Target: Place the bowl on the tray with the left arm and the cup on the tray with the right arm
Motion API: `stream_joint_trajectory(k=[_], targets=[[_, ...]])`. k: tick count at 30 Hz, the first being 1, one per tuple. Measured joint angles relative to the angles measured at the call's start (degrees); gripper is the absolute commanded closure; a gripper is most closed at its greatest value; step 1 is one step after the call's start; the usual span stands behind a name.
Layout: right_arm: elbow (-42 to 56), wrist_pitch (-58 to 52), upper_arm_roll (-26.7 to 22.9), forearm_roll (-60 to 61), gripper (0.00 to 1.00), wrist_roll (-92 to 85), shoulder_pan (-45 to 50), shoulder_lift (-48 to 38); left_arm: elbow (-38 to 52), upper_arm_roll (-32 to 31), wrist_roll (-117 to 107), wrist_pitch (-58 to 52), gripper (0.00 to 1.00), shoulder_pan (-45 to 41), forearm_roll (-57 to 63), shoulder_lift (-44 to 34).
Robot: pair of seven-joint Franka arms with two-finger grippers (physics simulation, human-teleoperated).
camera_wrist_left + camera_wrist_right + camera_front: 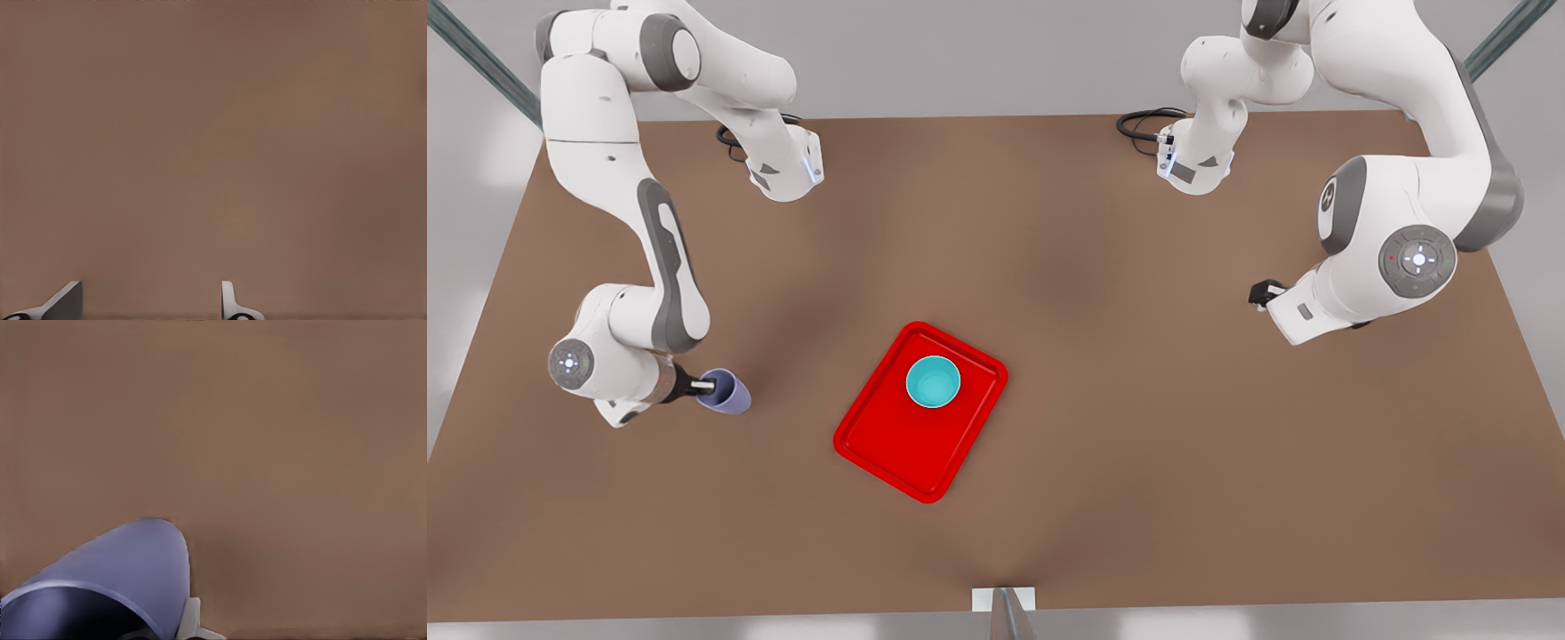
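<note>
Teal bowl (933,382) sits on the red tray (889,436) mid-frame; we see the right gripper (704,388) clamped on the lavender cup (727,392) lower left; the left gripper (1263,293) waits empty, jaws apart.

Brown tabletop (1049,267), pale grey wall behind, metal frame struts (480,62) at corners

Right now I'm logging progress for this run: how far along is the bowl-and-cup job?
Done: the bowl sits on the tray. The left gripper waits at the front view's right over bare table, jaws open and empty. In hand: the right gripper has its jaws on the cup, off the tray at the front view's left. Left: carrying the cup onto the tray.
</note>
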Motion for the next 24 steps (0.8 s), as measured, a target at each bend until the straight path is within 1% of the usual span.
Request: stream_joint_trajectory(k=[3,5,7,8,9,10,11,13,15,18,24], targets=[[8.80,-7.97,0.02,-0.01,0.79,9.95,7.37,1.03,0.00,0.00,-0.14,-0.07,0.00,0.01,-0.04,0.00],[17.25,-13.60,0.15,0.23,0.79,14.24,11.21,4.97,0.00,0.00,-0.26,-0.07,0.00,0.01,-0.02,0.17],[21.46,-14.25,1.57,2.38,0.79,14.31,12.32,8.58,0.00,0.01,-0.35,0.01,0.00,0.03,0.01,0.28],[21.70,-13.42,2.43,3.88,0.79,14.81,12.34,9.97,0.00,0.03,-0.35,-0.06,0.00,0.03,0.02,0.26],[22.48,-12.01,4.31,3.94,0.79,16.34,12.35,11.56,0.00,0.08,-0.43,-0.12,0.00,0.01,0.04,0.22],[22.95,-10.05,4.91,4.04,0.79,17.52,12.28,12.65,0.00,0.06,-0.35,-0.14,0.00,0.01,0.05,0.18],[23.69,-8.02,7.08,4.01,0.79,19.91,11.88,13.65,0.00,0.08,-0.35,-0.12,0.00,0.01,0.06,0.18],[27.17,-7.62,8.13,3.83,0.79,23.64,12.36,16.26,0.00,0.04,-0.44,-0.17,0.00,0.04,0.07,-0.01],[31.43,-7.52,8.53,3.81,0.79,27.08,15.87,19.18,0.00,0.09,-0.35,-0.08,0.00,0.02,0.11,0.09],[33.41,-7.13,8.53,3.67,0.79,27.21,18.61,21.54,0.00,0.17,-0.35,-0.16,0.00,0.01,0.16,0.14],[32.28,-7.18,8.58,-2.66,0.79,26.49,18.59,22.61,0.00,0.17,-0.35,0.01,0.00,0.02,0.11,0.43]])
